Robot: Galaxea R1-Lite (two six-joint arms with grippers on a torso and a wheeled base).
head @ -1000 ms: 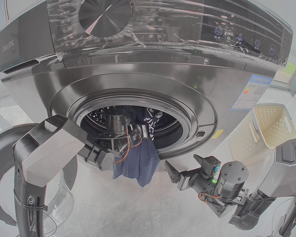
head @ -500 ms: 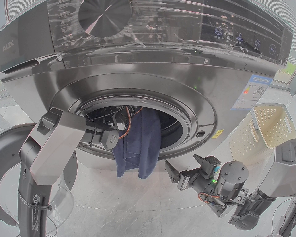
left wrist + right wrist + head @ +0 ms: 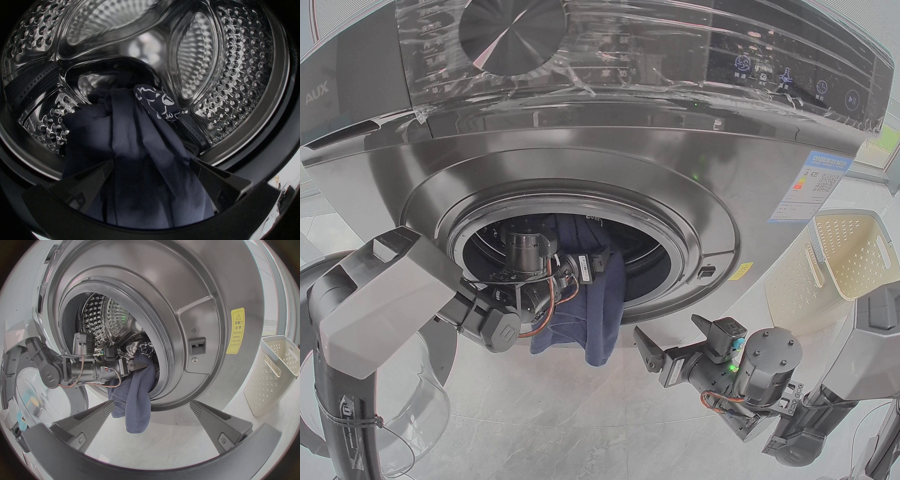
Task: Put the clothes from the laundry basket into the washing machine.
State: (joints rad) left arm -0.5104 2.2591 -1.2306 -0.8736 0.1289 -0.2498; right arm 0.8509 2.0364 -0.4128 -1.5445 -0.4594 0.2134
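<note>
Head view: our left tool (image 3: 599,261), pulled back toward the mouth of the drum (image 3: 487,240), stands open. The navy garment (image 3: 601,312) lies half inside the washing machine (image 3: 700,187), half draped over its rim. We expect another push is needed. Our right tool (image 3: 667,330) waits open.

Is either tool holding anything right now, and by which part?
Nothing is held: the left tool is open astride the dark blue garment draped over the washer's door rim; right tool open, empty.
</note>
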